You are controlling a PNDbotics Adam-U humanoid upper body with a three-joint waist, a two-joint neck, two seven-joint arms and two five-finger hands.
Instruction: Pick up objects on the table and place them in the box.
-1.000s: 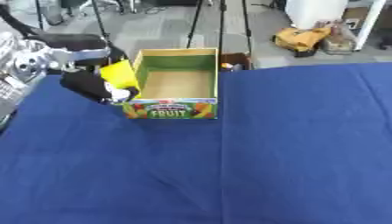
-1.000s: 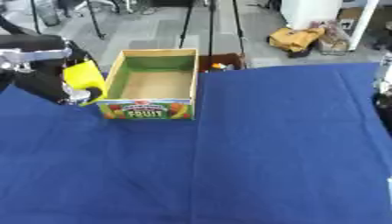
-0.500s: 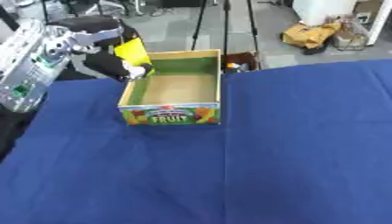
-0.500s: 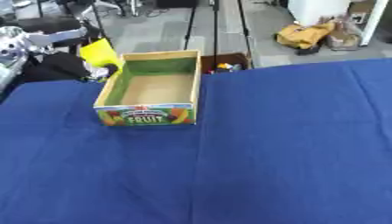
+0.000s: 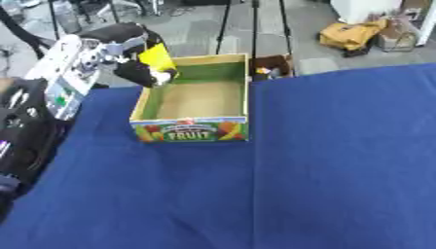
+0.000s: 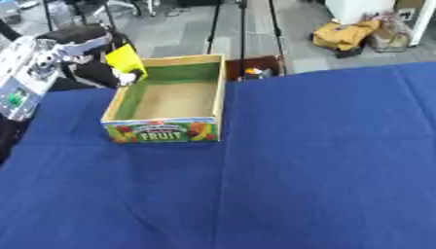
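An open cardboard fruit box (image 5: 192, 130) with a green inside stands on the blue table, its floor bare. My left hand (image 5: 136, 72) hovers over the box's far left corner, fingers curled around a yellow object (image 5: 157, 57) with my white thumb part across its lower end. The object hangs just above the box's left rim. My right hand shows in neither view.
The blue cloth table (image 5: 323, 160) spreads wide to the right and front of the box. Behind the box's far right corner lies a small dark bin with colourful bits (image 5: 269, 72). Past the table edge is grey floor with tripod legs and a yellow bag (image 5: 354, 35).
My left hand has moved the yellow object from beside the box's left wall back to over its far left corner. The camera has also shifted.
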